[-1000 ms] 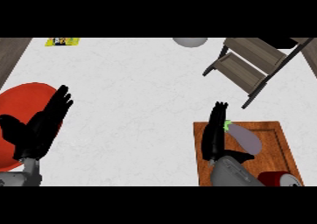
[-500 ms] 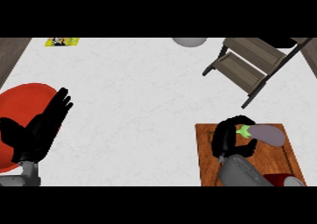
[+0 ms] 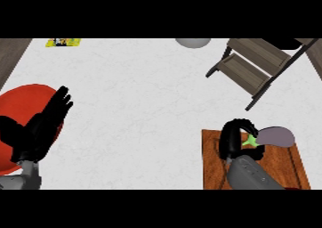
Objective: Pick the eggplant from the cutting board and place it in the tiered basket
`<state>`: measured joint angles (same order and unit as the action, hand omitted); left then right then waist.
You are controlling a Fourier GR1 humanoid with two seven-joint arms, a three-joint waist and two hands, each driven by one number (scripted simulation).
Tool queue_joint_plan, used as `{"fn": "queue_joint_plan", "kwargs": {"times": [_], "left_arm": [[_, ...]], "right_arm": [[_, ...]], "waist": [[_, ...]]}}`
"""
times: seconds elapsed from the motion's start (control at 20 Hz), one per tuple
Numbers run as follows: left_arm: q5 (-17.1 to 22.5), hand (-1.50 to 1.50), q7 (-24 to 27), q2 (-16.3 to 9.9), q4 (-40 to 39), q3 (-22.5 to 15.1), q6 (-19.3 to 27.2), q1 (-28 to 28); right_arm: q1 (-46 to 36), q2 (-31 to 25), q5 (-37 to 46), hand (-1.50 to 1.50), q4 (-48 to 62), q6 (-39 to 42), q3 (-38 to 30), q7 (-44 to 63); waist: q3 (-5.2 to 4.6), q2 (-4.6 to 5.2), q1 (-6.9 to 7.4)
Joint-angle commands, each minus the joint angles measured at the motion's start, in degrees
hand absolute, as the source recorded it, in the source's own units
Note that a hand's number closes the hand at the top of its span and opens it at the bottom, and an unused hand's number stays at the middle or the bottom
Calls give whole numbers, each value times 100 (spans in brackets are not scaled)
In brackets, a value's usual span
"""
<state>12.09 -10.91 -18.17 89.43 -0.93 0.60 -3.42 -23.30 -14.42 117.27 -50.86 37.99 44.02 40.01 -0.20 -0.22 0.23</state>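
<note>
A white, faintly marbled kitchen counter [image 3: 144,93] fills the view from above, evenly lit and without strong shadows. Dark brown wood-grain strips [image 3: 7,58] border it at the far left corner and at the far right corner. A small yellow printed packet [image 3: 63,42] lies at the counter's far edge, toward the left. A pale grey rounded object [image 3: 193,42], cut off by the frame, sits at the same far edge near the middle. A large round red plate [image 3: 19,107] rests against the counter's left edge.
</note>
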Motion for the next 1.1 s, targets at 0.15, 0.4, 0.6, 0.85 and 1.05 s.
{"fn": "queue_joint_plan", "kwargs": {"times": [0.15, 0.4, 0.6, 0.85, 1.05], "left_arm": [[35, 0, -84, -62, 65, 241, 140, 280], [20, 0, -61, -51, -80, 404, 301, 477], [40, 0, -55, -54, -72, 409, 264, 600], [86, 0, 60, -33, 24, 409, 185, 661], [101, 0, -22, -131, 220, 396, 97, 589]], "right_arm": [[50, -285, -1300, 150, -1700, -1550, -1510, -20], [-298, 67, -2882, 150, -2893, -2164, -3391, -62], [-746, 62, -3985, 150, -4006, -2717, -4509, -367], [-993, -274, -5547, 150, -5197, -2606, -5747, -1035], [-1291, -823, -6798, 150, -5842, -1410, -6696, -1150]], "waist": [[53, -181, -464], [107, -379, -998], [92, -382, -987], [51, -265, -808], [27, -182, -569]]}}
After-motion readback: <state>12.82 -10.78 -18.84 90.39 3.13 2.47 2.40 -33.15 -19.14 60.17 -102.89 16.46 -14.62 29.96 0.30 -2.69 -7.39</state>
